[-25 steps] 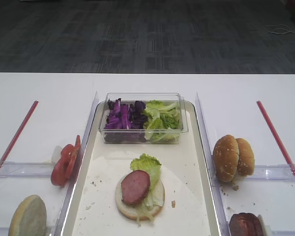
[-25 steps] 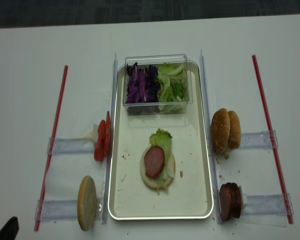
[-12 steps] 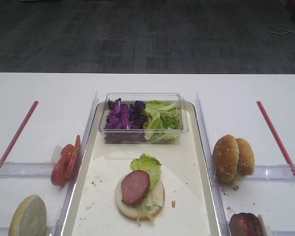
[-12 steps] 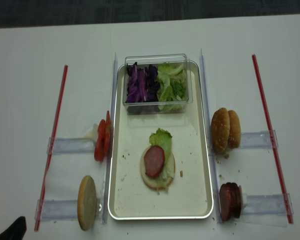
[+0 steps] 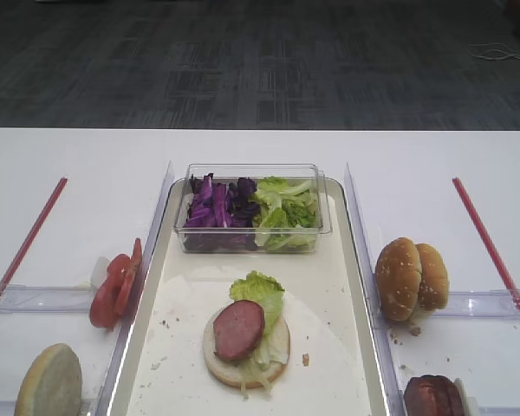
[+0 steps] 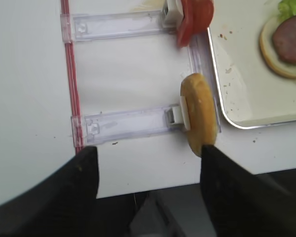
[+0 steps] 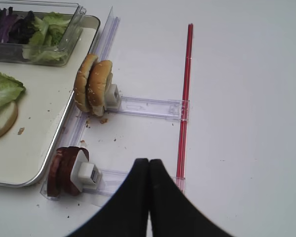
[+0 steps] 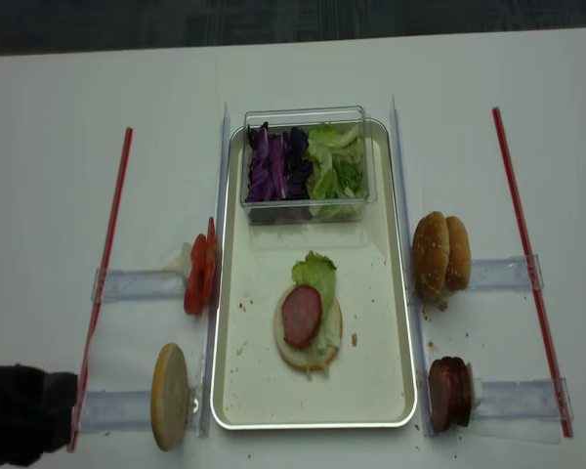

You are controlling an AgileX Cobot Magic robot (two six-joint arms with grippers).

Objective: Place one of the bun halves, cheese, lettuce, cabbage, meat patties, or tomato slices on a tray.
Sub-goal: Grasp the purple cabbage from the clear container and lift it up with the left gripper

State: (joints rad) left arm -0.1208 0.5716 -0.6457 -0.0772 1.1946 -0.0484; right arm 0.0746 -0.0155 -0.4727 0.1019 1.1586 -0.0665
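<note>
- Exterior high view: the tray [image 5: 364,286] lies along the middle of the table, long axis running from the near edge to the far edge. A bun half [image 5: 245,351] lies flat near its near end, bearing lettuce [image 5: 260,290] and a meat patty [image 5: 238,329]. A clear box [image 5: 251,208] of cabbage [image 5: 215,206] sits at the far end. No gripper shows here.
- Right wrist view: the right gripper [image 7: 148,197] is clenched, fingers together, holding nothing. It hangs over bare table, with the meat patties [image 7: 64,170] in their holder to its left at the tray's right rim.
- Left wrist view: the left gripper [image 6: 148,185] is spread wide and empty. An upright bun half [image 6: 200,113] stands on edge just ahead of the right finger [image 6: 232,187], its long axis parallel to the tray's left rim. Tomato slices [image 6: 193,17] stand farther ahead.
- Realsense view: the left arm [image 8: 20,415] enters at the near left corner, so it is probably the nearer arm for the left bun half [image 8: 170,396]. The bun's clear holder lies between them; the holder [image 8: 112,410] and tray rim crowd the bun's sides.
</note>
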